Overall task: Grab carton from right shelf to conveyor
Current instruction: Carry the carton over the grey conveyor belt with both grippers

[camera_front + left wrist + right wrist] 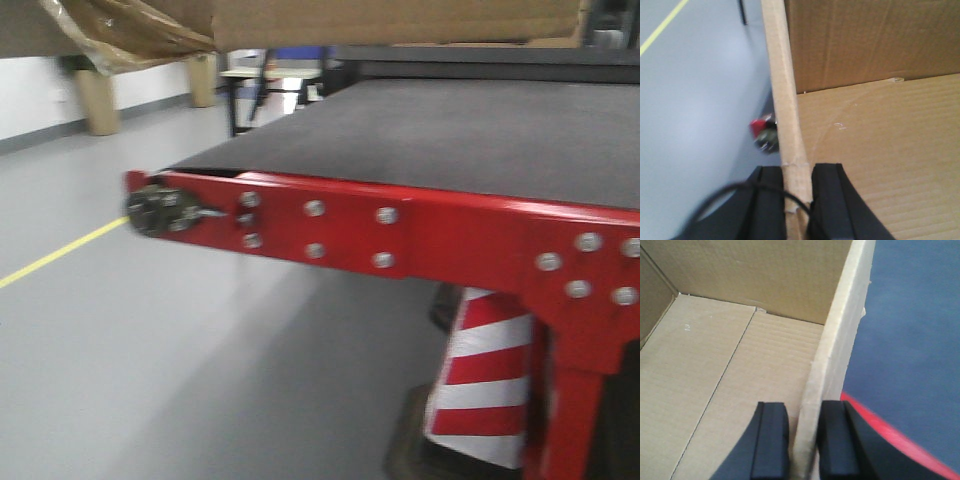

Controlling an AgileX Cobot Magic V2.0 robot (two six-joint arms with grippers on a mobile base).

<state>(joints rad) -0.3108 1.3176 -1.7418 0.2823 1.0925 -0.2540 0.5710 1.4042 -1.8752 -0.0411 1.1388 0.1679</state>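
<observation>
The brown carton (380, 22) hangs in the air along the top of the front view, a scrap of wrinkled tape (120, 35) at its left corner. Below it lies the conveyor (470, 130), a dark grey belt with a red front edge (400, 225). In the left wrist view my left gripper (798, 200) is shut on the carton's left wall (782, 90), one finger inside, one outside. My right gripper (804, 440) is shut on the carton's right wall (840, 340), above the belt (910, 340) and its red edge (890, 435). The right shelf is out of view.
A red-and-white striped cone (485, 380) stands under the conveyor frame. Grey floor with a yellow line (60, 252) lies to the left. Cardboard rolls (97, 100) and a dark table (265, 85) stand far back.
</observation>
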